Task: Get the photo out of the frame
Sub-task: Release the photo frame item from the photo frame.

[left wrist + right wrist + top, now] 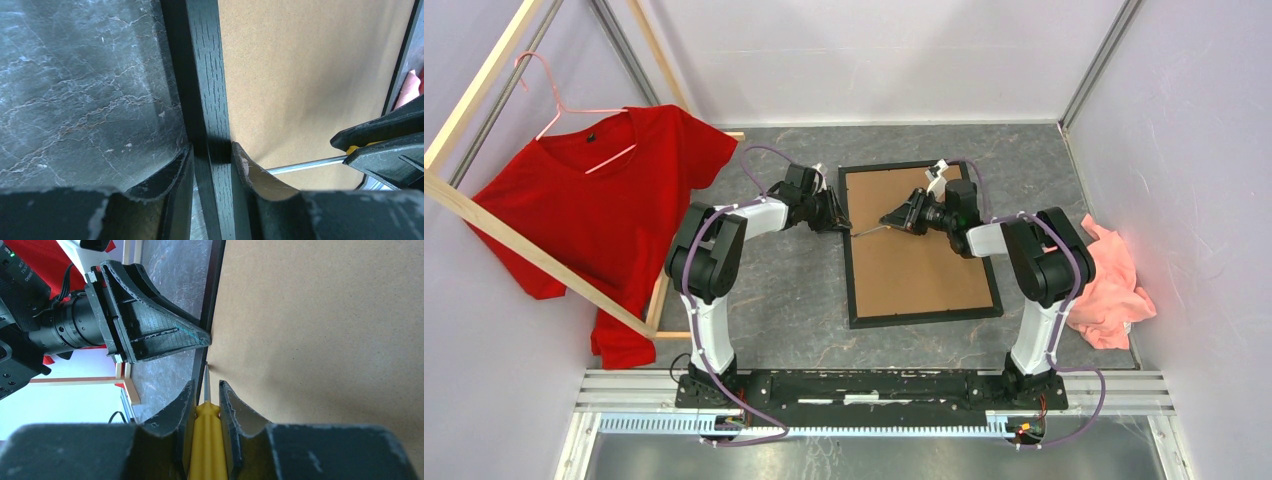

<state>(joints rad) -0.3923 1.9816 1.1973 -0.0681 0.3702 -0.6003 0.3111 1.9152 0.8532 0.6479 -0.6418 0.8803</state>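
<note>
The black frame (924, 315) lies face down on the table with its brown backing board (919, 260) up. The photo is hidden beneath the board. My left gripper (839, 222) is shut on the frame's left rail (210, 75), one finger outside it and one on the board side. My right gripper (205, 387) is shut on a yellow-handled screwdriver (206, 440). Its steel shaft (305, 164) reaches across the board (325, 330) to the inner edge of that same rail (212, 290), right beside the left gripper's fingers (150, 335).
A red T-shirt (614, 200) hangs on a pink hanger from a pale wooden rack (484, 210) at the left. A crumpled pink cloth (1114, 285) lies at the table's right edge. Walls close in at the back and on both sides.
</note>
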